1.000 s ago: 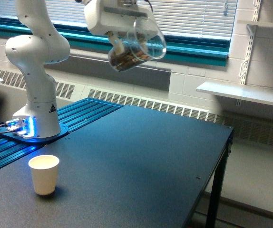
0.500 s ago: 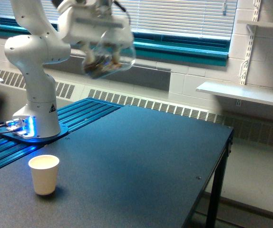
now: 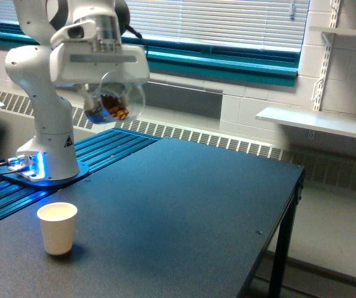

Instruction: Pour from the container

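Swung toward the exterior view's left and lower since before: gripper point(image 3: 106, 93) clamped on container point(image 3: 113, 102), tilted, brown bits inside, high above paper cup point(image 3: 57, 228) on table point(image 3: 184, 205)

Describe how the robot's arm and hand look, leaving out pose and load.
The arm is glossy white with rounded, bulbous segments and a small dark triangle mark near its base. The base glows blue. The hand is a boxy white block with grey trim.

clear: dark table point(image 3: 184, 205) | obstacles: paper cup point(image 3: 57, 228), robot base point(image 3: 51, 164), seemingly nothing else
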Robot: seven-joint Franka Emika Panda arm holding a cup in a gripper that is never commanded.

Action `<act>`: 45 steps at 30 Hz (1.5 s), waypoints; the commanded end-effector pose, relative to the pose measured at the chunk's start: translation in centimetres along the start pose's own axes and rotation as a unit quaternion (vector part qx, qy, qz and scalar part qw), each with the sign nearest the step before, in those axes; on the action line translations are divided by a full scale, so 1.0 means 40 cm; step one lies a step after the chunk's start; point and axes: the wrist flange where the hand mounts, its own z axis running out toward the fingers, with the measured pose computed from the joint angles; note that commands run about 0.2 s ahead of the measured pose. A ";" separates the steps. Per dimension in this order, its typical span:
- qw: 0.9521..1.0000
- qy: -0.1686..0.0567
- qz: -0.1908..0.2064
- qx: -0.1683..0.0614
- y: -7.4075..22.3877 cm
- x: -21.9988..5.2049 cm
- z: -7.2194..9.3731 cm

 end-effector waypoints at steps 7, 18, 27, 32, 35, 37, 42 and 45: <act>1.000 -0.002 0.009 -0.003 0.064 -0.005 0.010; 1.000 -0.018 0.024 -0.008 0.132 -0.039 0.031; 0.998 -0.037 0.050 -0.020 0.206 -0.054 0.073; 0.996 -0.050 0.063 -0.031 0.246 -0.065 0.107; 0.995 -0.060 0.071 -0.034 0.267 -0.076 0.130; 0.994 -0.066 0.075 -0.036 0.277 -0.078 0.140; 0.993 -0.079 0.083 -0.037 0.290 -0.091 0.166; 0.992 -0.087 0.082 -0.039 0.293 -0.106 0.182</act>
